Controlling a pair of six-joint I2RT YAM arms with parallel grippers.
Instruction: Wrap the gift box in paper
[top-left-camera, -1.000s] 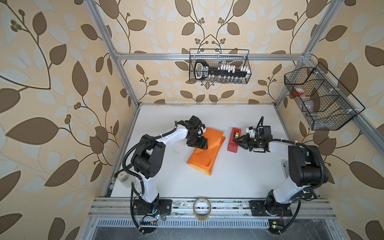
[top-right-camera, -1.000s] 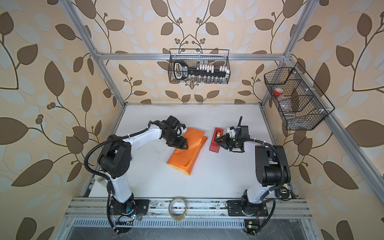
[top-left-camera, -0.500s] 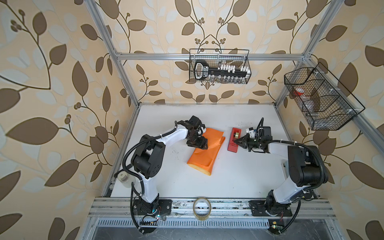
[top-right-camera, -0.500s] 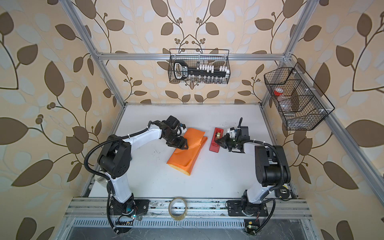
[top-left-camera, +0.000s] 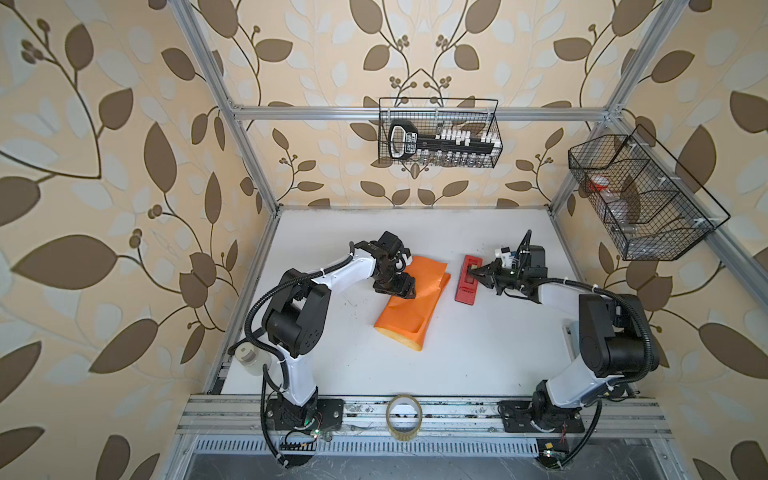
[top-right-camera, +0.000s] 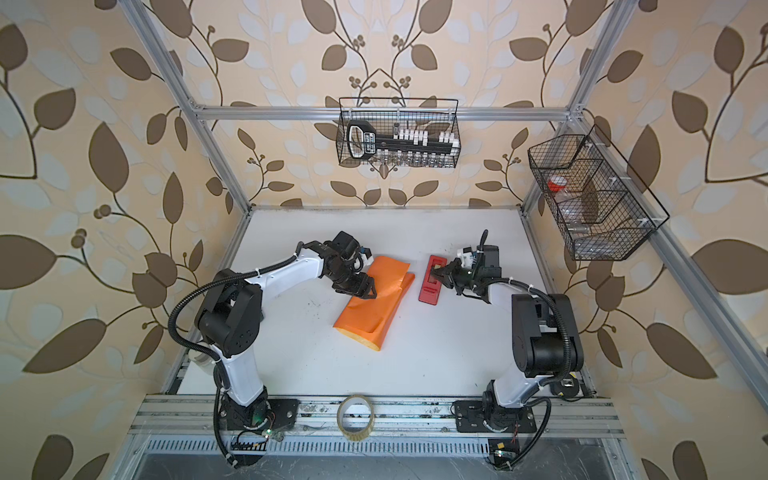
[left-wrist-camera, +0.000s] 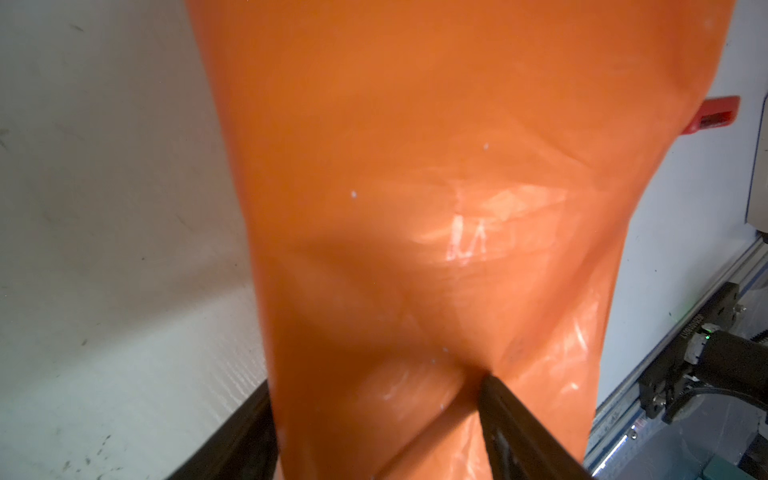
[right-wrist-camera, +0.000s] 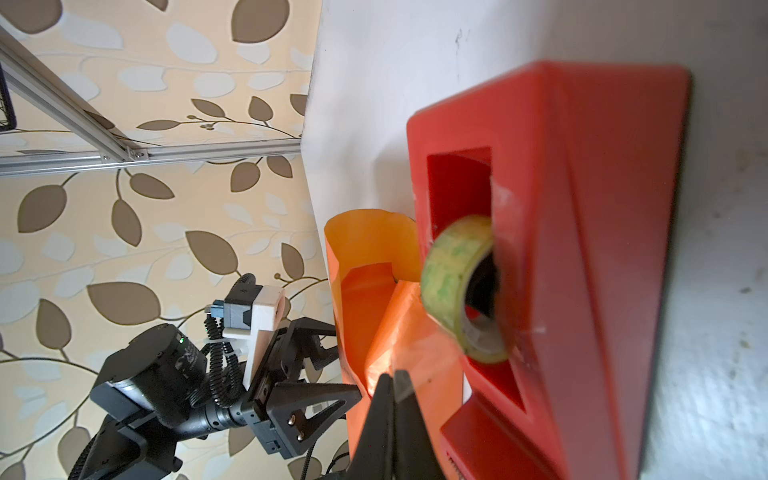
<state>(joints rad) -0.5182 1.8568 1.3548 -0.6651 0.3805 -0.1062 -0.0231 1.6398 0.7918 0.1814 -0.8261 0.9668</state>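
While the paper (top-left-camera: 409, 307) lies folded into a long orange tube at mid worktop (top-left-camera: 478, 353), I see no gift box and judge it enclosed in that fold. The first wrap looks done, with taping and both open ends left to do. My left end effector (top-left-camera: 402, 291), jaws spread wide, presses on the tube's far end. The right end effector (top-left-camera: 471, 272) is closed at the red tape dispenser (top-left-camera: 465, 291) just beside the paper, and I cannot tell whether it pinches tape.

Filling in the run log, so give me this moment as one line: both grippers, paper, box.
left gripper: open, pressing paper | right gripper: shut at red tape dispenser | gift box: not visible
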